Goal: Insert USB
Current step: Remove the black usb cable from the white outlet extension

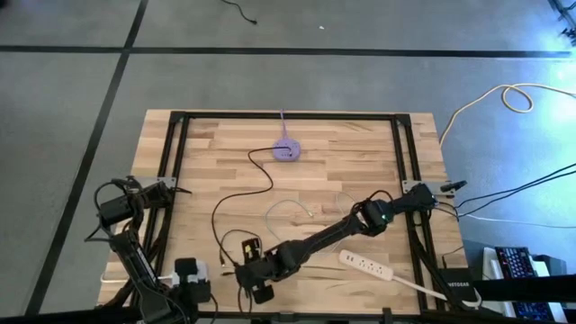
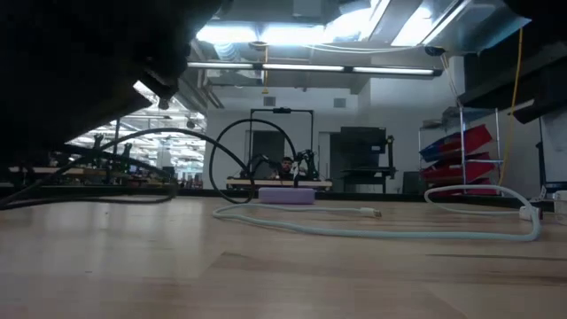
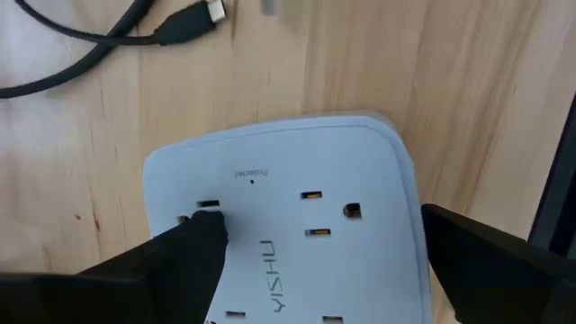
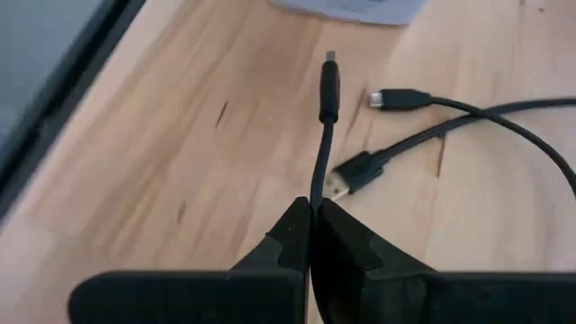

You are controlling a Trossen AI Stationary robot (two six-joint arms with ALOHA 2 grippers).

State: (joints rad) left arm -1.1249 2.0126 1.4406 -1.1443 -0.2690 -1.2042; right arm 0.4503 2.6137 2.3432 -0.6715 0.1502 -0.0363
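USB cable: a thin black cable (image 4: 321, 153) with a small plug at its free end, pinched between the closed fingers of the right gripper (image 4: 310, 236) near the front edge of the table (image 1: 360, 157). The plug points away from the fingers toward a pale block at the frame edge.
Right gripper: shut tight on the cable a little behind the plug, which probably leaves a short stub free to steer into a port; in the high view it sits at the front, left of centre (image 1: 255, 274).
Left gripper: fingers spread wide on either side of the white charging block (image 3: 288, 225), one finger (image 3: 193, 252) lying on or just over its face, the other off its edge. It looks placed to brace the block so that it does not slide when the plug is pushed in.
Charging block: white, flat on the wood at the front left (image 1: 191, 270), face up, with several slots and printed lettering.
Other plugs: two loose black connectors (image 4: 360, 171) lie on the wood just beside the held cable, untouched.
Elsewhere: a purple hub (image 1: 286, 150) sits well apart near the far edge, and a white power strip (image 1: 367, 265) lies to the right.
Hard to see: which slot is the USB port cannot be told; the low view does not show the block, so the gap between plug and block stays unclear.
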